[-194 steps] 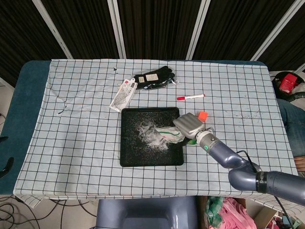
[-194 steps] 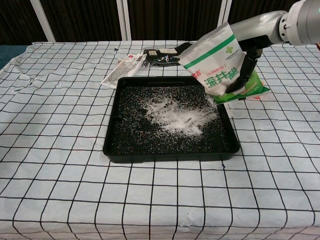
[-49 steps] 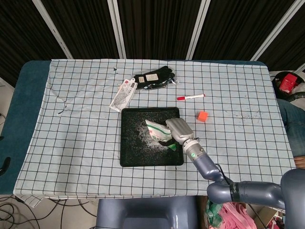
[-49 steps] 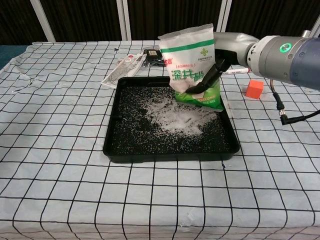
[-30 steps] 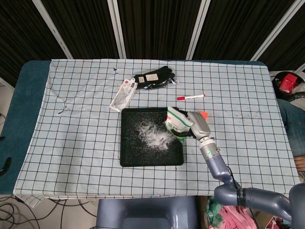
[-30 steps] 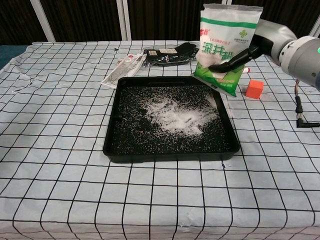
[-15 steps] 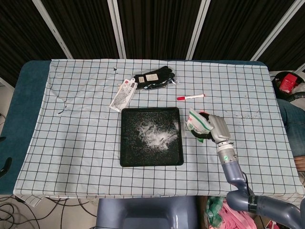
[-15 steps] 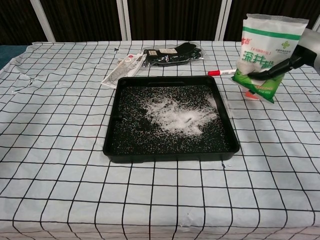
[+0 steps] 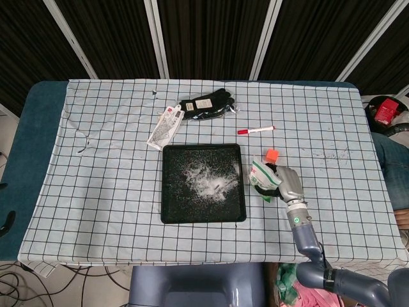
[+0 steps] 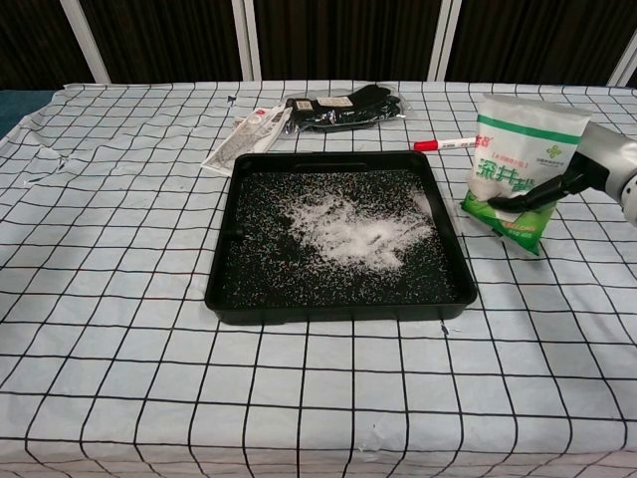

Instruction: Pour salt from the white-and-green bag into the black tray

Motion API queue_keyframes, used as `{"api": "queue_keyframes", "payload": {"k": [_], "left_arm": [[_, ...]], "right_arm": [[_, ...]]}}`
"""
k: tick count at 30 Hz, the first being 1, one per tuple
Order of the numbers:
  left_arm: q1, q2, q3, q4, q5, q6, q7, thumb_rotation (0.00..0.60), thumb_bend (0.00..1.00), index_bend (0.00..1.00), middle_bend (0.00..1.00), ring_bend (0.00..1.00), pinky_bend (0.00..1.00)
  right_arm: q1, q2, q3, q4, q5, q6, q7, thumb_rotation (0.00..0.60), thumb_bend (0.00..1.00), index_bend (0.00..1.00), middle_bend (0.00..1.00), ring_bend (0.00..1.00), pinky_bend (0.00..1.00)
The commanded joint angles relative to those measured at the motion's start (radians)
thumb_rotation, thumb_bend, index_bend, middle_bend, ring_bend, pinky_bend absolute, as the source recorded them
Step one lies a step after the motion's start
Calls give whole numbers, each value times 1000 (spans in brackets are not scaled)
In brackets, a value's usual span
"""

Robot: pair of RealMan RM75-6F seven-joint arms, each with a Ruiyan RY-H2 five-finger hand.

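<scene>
White-and-green plastic salt bag (image 10: 519, 167) stands right of the square black tray (image 10: 231, 261), gripped by the right hand (image 9: 289, 182).

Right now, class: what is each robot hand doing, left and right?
Left hand: idle and empty at the left edge of the head view.
Right hand: holding the white-and-green salt bag upright beside the black tray.

Open checked cloth lies left of and in front of the black tray (image 10: 227, 261). Behind it, the black gloves (image 10: 348, 106), paper packet (image 10: 244, 131) and red marker (image 10: 445, 143) crowd the table. Right of it stand the white-and-green bag (image 10: 518, 169) and right hand (image 10: 582, 171).
</scene>
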Motion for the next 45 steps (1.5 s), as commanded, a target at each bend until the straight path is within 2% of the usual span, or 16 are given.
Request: {"api": "queue_keyframes", "payload": {"k": [1,10,14,18,21,29,33,45], "left_arm": [[0,0,-1,0,-2,0,-1,600,320,264,141,61,85],[1,2,-1,1,-2,1,-5,600,320,264,141,61,85],[2,2,-2,1,-1,4,-7,600,320,264,141,61,85],[2,3,-2,1,-2,3,-8,600,320,264,141,61,85],[3,3,-1,0,-1,4,-8,600,320,264,141,61,85],[4,6,-3,-1,-5,4,-11,600,320,264,141,61,85],[3,5,-2,-1,-5,2,-9,600,320,264,141,61,85],[3,4,0,-4,-2,1,-3,600,319,264,141,61,85]], "right_arm": [[-1,-21,7,27,-12,-3,-8,600,509,724,467,500,450],[0,-72,33,83,-29,6,-49,600,499,720,456,488,448],[2,-91,51,94,-18,4,-73,600,431,697,437,460,436],[1,-102,60,87,3,-12,-105,600,337,612,391,402,381],[3,-113,71,78,21,-26,-119,600,275,499,325,332,355],[2,-110,79,48,45,-58,-158,600,215,326,209,240,316],[-3,-100,73,30,28,-55,-167,600,151,173,132,187,299],[-35,-50,60,-43,-20,-26,-168,600,138,147,123,181,298]]}}
